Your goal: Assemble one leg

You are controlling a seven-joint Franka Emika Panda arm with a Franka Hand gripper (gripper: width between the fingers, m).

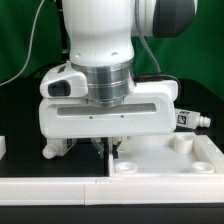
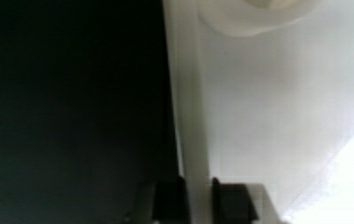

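The large flat white panel [image 1: 165, 160] with round corner sockets [image 1: 181, 146] lies at the exterior view's lower right. My gripper [image 1: 108, 148] is low over the panel's edge, under the wide white hand. In the wrist view the two dark fingers [image 2: 240, 202] stand on either side of the panel's thin edge [image 2: 188, 120], and the gripper [image 2: 195, 202] looks shut on it. One socket [image 2: 263, 15] shows far along the panel. One leg [image 1: 188, 117], a white peg with a black-and-white tag, lies behind the hand at the exterior view's right.
A white rail [image 1: 60, 186] runs along the front of the black table and turns up the right side [image 1: 214, 148]. A small white part [image 1: 55, 148] lies under the hand's left end. Another white piece [image 1: 3, 146] sits at the far left edge.
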